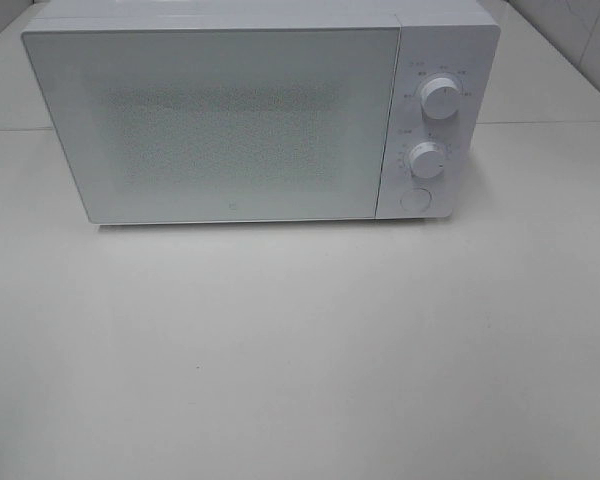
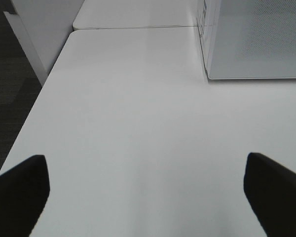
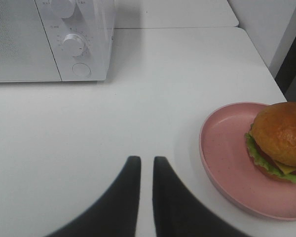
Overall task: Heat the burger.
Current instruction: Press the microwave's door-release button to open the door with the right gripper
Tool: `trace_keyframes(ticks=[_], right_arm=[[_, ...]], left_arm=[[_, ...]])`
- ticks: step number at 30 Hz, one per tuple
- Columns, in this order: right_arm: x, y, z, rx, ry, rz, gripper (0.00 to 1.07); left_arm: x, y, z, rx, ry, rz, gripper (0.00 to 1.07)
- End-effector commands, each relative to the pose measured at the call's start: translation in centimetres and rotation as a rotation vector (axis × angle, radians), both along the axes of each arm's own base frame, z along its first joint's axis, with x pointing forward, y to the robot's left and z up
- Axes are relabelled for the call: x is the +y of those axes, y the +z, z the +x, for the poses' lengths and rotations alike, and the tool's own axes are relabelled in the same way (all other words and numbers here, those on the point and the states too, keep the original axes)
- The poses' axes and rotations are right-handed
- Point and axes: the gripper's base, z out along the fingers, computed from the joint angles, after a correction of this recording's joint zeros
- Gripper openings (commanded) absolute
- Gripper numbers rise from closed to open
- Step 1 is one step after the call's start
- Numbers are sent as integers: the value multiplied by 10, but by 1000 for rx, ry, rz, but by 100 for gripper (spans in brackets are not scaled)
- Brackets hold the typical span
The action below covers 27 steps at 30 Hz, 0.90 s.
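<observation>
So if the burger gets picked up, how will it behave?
The burger is stacked layers, so a squeeze may shift them. Its domed, glossy top looks apt to slip. Pushed, it probably slides on the smooth pink plate.

The gripper (image 2: 144,163) stands wide apart over a bare white table (image 2: 138,108), holding nothing; its two dark fingers (image 2: 19,192) show only at the near corners. A white microwave (image 2: 256,39) sits on the table at the far side, its speckled door facing this way. A second table (image 2: 133,15) butts against the first beyond a seam. Dark floor (image 2: 10,89) runs alongside.
</observation>
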Motion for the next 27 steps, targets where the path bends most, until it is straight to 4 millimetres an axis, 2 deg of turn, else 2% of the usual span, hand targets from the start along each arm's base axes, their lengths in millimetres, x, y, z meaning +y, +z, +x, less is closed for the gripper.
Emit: trace_keyframes(ticks=[1,7,10,12,14,15,16,18,19,21,22,23,25,27], right_arm=[[1,0,-4,-36,7,-4,0],[1,2,-4,-42,6,-5,0],[0,12,4,-63,4,-8,0],[-1,23,20,-111,1,-8,0],[-1,27,27,-133,1,-10,0],[-2,33,40,-166,-1,-9,0],[-2,33,40,-166,-1,-9,0],[-3,41,63,-212,-5,-7,0],[-3,41,63,-212,-5,-7,0],[-4,46,81,-247,-9,-9,0],[-4,46,81,-247,-9,-9,0],[-5,49,95,-275,-10,-14,0],[-5,50,101,-287,-10,-17,0],[-6,52,121,-319,-10,-29,0]], left_arm=[[0,0,-3,-26,0,3,106],[0,0,-3,-26,0,3,106],[0,0,-3,-26,0,3,106],[0,0,-3,-26,0,3,106],[0,0,-3,-26,0,3,106],[0,0,-3,-26,0,3,106],[0,0,-3,-26,0,3,106],[0,0,-3,-26,0,3,106],[0,0,-3,-26,0,3,106],[0,0,-3,-26,0,3,106],[0,0,-3,-26,0,3,106],[0,0,-3,-26,0,3,106],[0,0,-3,-26,0,3,106],[0,0,-3,-26,0,3,106]])
